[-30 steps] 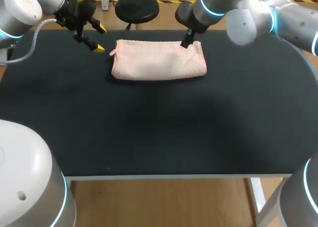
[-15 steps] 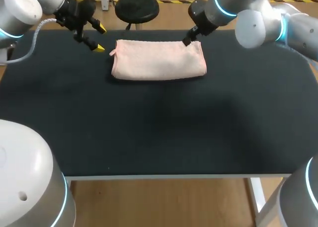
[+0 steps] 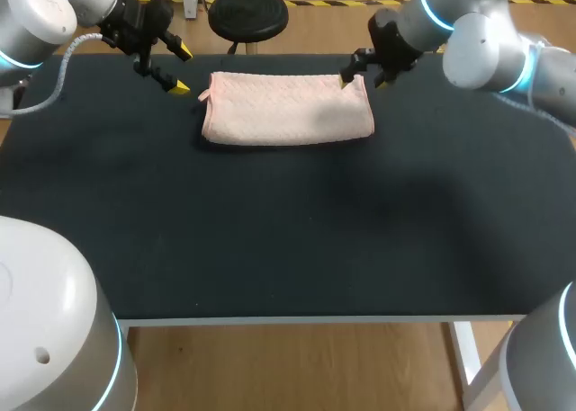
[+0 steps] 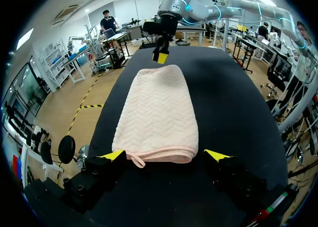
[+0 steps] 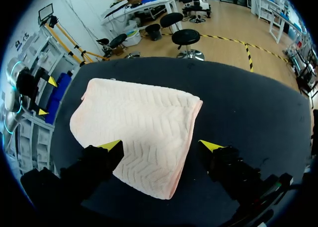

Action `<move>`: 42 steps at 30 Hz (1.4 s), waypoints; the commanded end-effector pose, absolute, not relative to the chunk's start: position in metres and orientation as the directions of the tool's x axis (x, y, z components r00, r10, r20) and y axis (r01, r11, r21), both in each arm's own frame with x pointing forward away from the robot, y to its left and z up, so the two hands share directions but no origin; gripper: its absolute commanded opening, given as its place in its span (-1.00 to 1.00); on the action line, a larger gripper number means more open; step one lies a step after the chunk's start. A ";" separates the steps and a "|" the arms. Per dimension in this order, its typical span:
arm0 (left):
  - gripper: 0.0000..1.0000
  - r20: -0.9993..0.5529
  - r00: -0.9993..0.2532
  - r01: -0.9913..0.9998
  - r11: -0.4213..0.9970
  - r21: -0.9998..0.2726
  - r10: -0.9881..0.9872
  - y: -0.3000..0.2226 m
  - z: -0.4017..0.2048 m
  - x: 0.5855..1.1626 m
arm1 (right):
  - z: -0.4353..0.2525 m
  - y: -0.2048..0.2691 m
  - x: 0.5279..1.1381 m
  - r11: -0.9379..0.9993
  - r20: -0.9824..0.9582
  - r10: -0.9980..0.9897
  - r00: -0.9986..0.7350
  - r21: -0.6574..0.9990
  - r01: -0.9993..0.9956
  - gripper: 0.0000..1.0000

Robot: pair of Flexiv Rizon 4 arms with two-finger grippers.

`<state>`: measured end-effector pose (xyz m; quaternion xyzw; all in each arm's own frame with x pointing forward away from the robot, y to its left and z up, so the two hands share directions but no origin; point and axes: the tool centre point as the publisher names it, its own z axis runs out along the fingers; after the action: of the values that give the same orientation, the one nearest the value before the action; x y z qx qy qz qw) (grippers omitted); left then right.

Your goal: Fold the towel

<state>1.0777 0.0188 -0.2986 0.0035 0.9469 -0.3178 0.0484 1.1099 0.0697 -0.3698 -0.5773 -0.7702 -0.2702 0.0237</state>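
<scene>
**Both our hands open at the ends of a part-folded towel**

Head view: the pink towel (image 3: pixel 288 110) lies as a long folded band near the far edge of the tabletop (image 3: pixel 270 240). Our left hand (image 3: pixel 182 69) is open just beside its left end, and our right hand (image 3: pixel 362 76) is open over its far right corner. Left wrist view: the towel's short end, with its loop, lies between the spread fingers, ungripped. Right wrist view: a corner sits under parted fingers. We judge another fold is due: a hand must drop, pinch a short end and carry it across.
</scene>
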 end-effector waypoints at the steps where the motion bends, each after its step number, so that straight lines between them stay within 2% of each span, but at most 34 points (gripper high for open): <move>1: 1.00 -0.096 -0.995 0.039 0.797 -0.602 -0.024 0.019 -0.299 1.077 | -0.384 0.066 1.116 0.165 0.429 0.848 -0.312 0.347 0.923 1.00; 13: 1.00 -0.096 -0.995 0.039 0.797 -0.602 -0.024 0.019 -0.299 1.077 | -0.404 0.063 1.119 0.178 0.458 0.828 -0.323 0.332 0.926 1.00; 27: 1.00 -0.096 -0.995 0.039 0.797 -0.602 -0.024 0.019 -0.299 1.077 | -0.421 0.065 1.120 0.110 0.571 0.777 -0.263 0.289 0.951 1.00; 42: 1.00 -0.096 -0.995 0.039 0.797 -0.602 -0.024 0.019 -0.299 1.077 | -0.427 0.085 1.120 0.115 0.616 0.738 -0.276 0.289 0.950 1.00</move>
<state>1.0776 0.0189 -0.2981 0.0035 0.9471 -0.3173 0.0481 1.1159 0.0812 -0.4212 -0.5806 -0.7279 -0.3276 0.1603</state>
